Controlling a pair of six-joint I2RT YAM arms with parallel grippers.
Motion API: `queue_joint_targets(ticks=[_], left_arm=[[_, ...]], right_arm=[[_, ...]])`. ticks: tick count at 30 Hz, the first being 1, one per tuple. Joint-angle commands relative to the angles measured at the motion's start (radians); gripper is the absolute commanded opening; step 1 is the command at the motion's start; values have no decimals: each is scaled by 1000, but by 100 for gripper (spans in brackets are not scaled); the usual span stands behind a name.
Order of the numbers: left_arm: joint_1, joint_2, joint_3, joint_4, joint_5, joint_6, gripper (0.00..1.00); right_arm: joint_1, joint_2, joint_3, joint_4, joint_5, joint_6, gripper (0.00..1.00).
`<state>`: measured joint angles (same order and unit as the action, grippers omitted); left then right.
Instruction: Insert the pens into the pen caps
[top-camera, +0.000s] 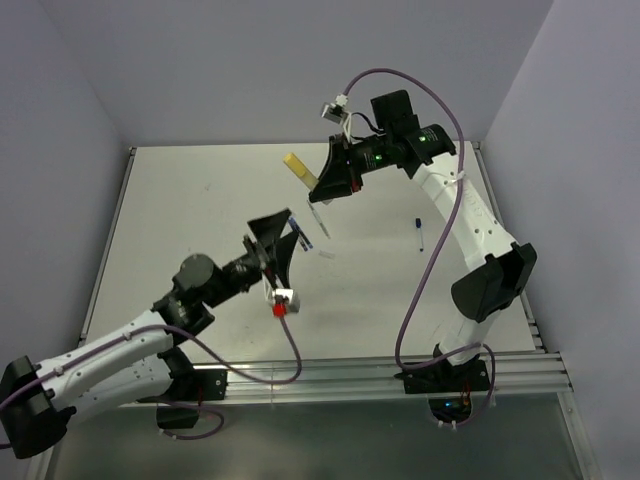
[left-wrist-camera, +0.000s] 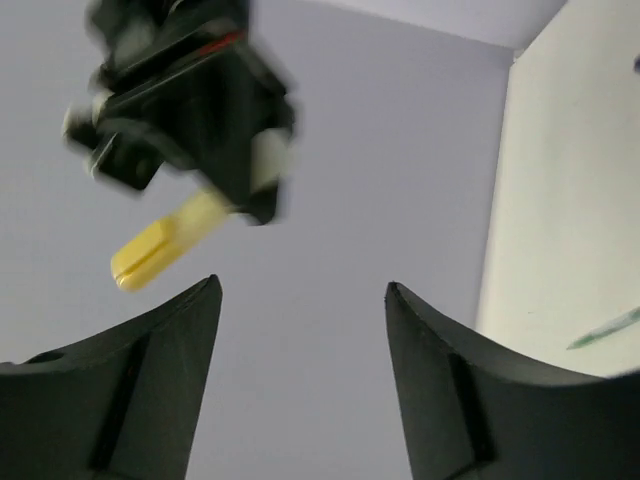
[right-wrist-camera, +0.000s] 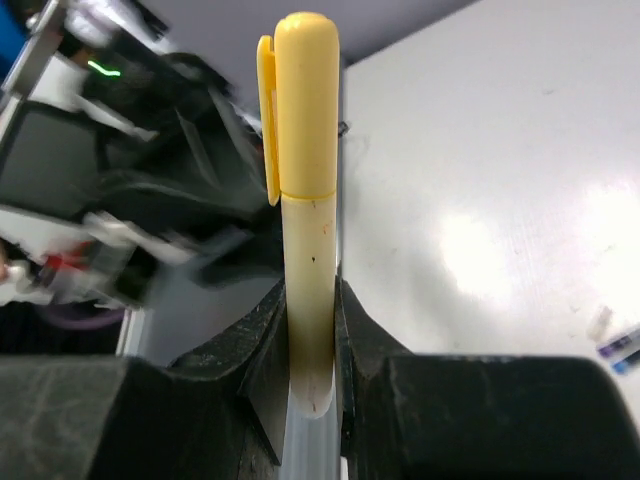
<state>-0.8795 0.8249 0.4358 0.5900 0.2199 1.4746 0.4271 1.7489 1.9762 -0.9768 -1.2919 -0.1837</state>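
Observation:
My right gripper (right-wrist-camera: 312, 287) is shut on the pale yellow pen (right-wrist-camera: 308, 250). The pen stands straight up between the jaws with the bright yellow cap (right-wrist-camera: 300, 100) seated on its top. From above, that gripper (top-camera: 326, 186) hangs over the far middle of the table, and the capped end (top-camera: 298, 168) sticks out to its upper left. My left gripper (top-camera: 289, 236) is open and empty, just below and left of it; in its own view the fingertips (left-wrist-camera: 205, 295) stand wide apart under the yellow cap (left-wrist-camera: 150, 255). A dark pen (top-camera: 420, 232) lies to the right. A small pale cap (top-camera: 328, 256) lies near the centre.
A thin stick (top-camera: 320, 222) lies on the white table (top-camera: 200, 200) between the two grippers and shows as a greenish line (left-wrist-camera: 605, 328) at the right of the left wrist view. Purple cables (top-camera: 430, 240) loop off both arms. Grey walls enclose the table.

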Motion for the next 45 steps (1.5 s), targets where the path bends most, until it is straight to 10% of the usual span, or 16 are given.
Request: queue_joint_targets(ticks=[1, 9, 15, 36, 45], left_arm=[[11, 26, 379, -416, -204, -711, 69], [369, 219, 743, -585, 312, -1764, 64], [501, 407, 811, -266, 596, -2266, 74], [539, 474, 676, 80, 679, -2610, 60], [537, 482, 655, 142, 661, -2656, 34]], right_arm=[[-62, -87, -129, 367, 83, 231, 0], [-99, -232, -502, 818, 100, 519, 0], [-79, -285, -638, 1084, 36, 728, 0], [55, -281, -633, 1162, 55, 813, 0], [59, -275, -634, 1165, 59, 819, 0]])
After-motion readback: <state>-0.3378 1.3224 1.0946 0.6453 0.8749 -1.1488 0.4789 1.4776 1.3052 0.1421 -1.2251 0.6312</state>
